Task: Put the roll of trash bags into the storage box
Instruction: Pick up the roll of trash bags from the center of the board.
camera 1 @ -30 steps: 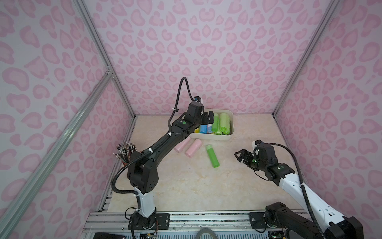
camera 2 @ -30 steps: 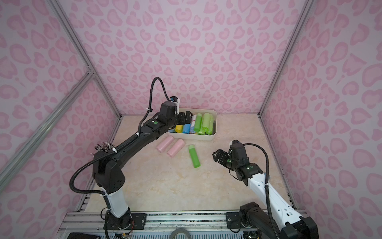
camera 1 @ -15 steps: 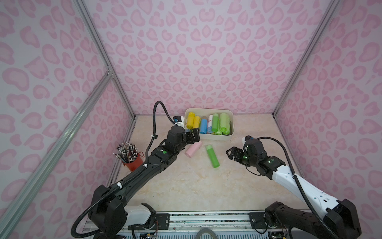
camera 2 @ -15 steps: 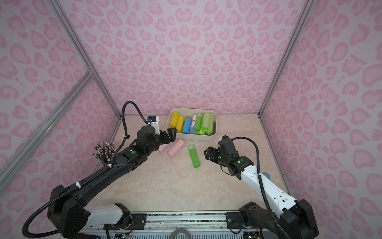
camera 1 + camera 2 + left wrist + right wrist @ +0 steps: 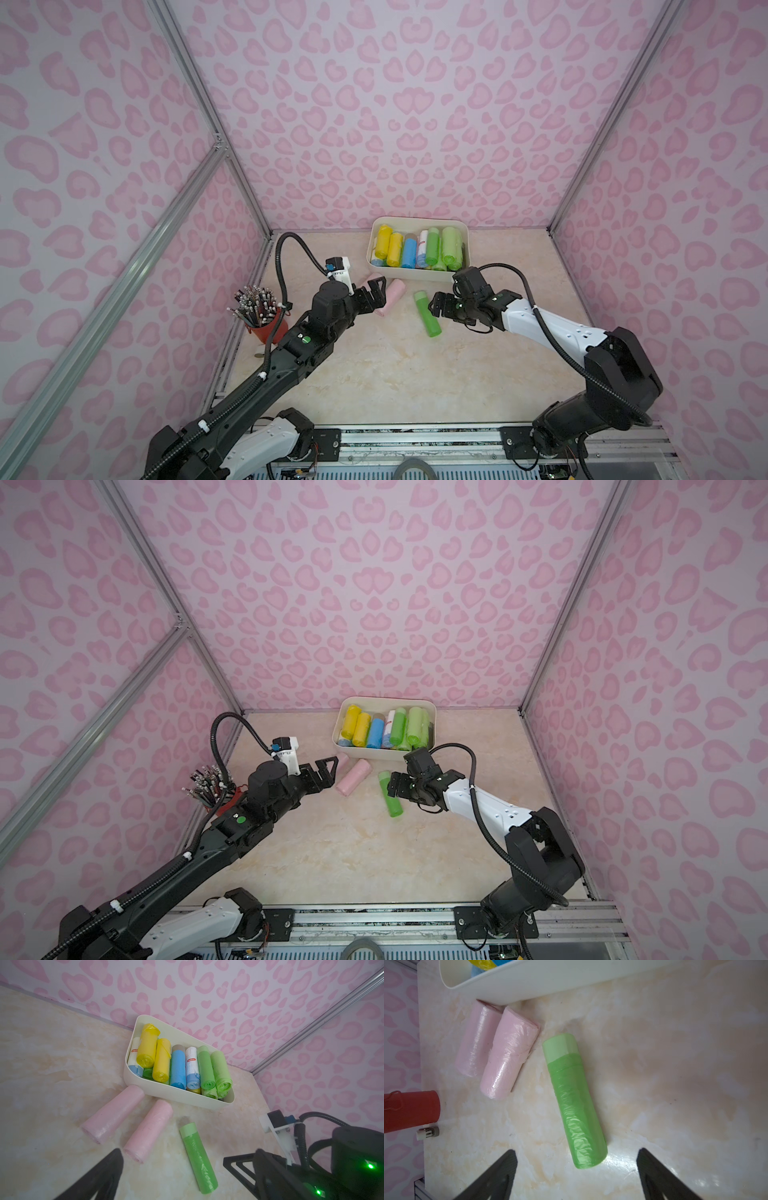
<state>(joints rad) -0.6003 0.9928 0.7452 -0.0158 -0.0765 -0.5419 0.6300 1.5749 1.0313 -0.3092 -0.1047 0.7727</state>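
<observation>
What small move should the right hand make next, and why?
Probably lower the right hand over the long green plastic roll of trash bags. The roll lies loose on the table, outside the cream-white plastic storage box. The right wrist view shows its near end lined up between the open jaws, not yet gripped.

A robot test booth is suggested by patterned wall panels (image 5: 374,104) set in metal framing (image 5: 198,89), with two arms (image 5: 266,374) bolted to a rail (image 5: 415,434).
</observation>
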